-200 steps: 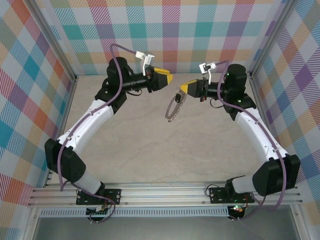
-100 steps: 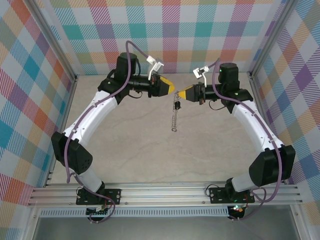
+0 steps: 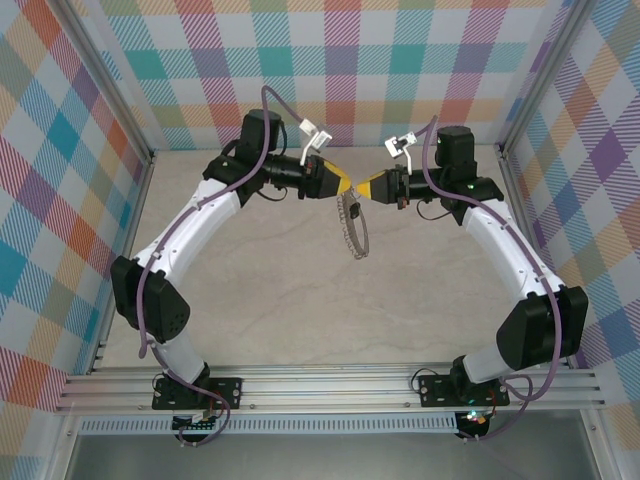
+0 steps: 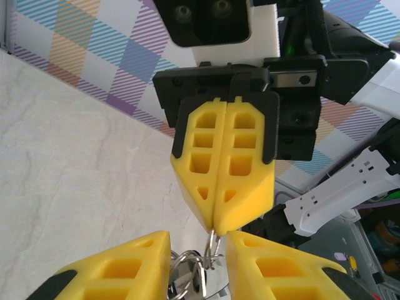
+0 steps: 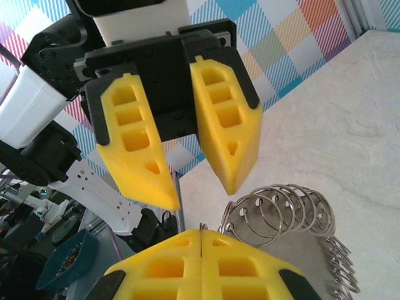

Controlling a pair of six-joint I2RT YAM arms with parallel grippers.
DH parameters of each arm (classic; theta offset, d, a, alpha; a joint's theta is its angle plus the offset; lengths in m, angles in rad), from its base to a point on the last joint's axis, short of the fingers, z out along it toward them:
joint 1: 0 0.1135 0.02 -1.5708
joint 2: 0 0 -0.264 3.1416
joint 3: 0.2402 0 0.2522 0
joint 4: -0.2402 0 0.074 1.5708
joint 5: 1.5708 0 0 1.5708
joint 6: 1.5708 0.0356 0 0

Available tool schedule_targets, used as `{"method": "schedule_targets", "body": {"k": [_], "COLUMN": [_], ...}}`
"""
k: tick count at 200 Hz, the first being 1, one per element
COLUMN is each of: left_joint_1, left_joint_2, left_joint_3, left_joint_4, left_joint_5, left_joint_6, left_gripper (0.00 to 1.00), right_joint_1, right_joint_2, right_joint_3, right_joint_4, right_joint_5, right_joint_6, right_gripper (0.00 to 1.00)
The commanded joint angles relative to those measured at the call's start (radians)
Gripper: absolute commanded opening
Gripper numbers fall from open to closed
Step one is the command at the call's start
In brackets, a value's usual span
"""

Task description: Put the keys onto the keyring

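The keyring, a grey scalloped hoop of small loops, hangs above the table from my right gripper, which is shut on one loop at its top. The right wrist view shows the coil of loops beside the closed tips of that gripper. My left gripper faces it tip to tip, open. In the left wrist view its fingers straddle the upper loops just under the right gripper's tip. I cannot make out the black-headed key; something dark sits among the loops.
The pale marbled tabletop lies beneath the hanging ring. Checkered walls enclose the back and both sides. An aluminium rail runs along the near edge by the arm bases.
The left gripper has moved down a little, its tips still close to the right gripper's. The ring has turned from edge-on to showing its hoop.
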Motion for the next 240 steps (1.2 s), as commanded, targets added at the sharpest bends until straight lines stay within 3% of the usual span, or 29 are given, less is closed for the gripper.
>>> {"method": "schedule_targets", "body": {"k": [1, 66, 115, 240], "left_joint_1": [-0.008, -0.015, 0.012, -0.039], "left_joint_2": [0.006, -0.006, -0.063, -0.035], "left_joint_3": [0.031, 0.028, 0.011, 0.004], "left_joint_4": [-0.012, -0.003, 0.021, 0.042], "left_joint_5": [0.033, -0.007, -0.061, -0.019], "left_joint_6": [0.02, 0.019, 0.02, -0.005], "left_gripper": [0.29, 0.29, 0.35, 0.35], "right_joint_1": [-0.008, -0.008, -0.008, -0.008], "right_joint_2": [0.007, 0.005, 0.008, 0.015], "right_joint_3": [0.026, 0.016, 0.004, -0.012], "right_joint_4": [0.045, 0.057, 0.069, 0.108], "right_joint_5": [-0.041, -0.038, -0.032, -0.019], "right_joint_6": [0.005, 0.013, 0.017, 0.04], "right_gripper": [0.0, 0.0, 0.0, 0.0]}}
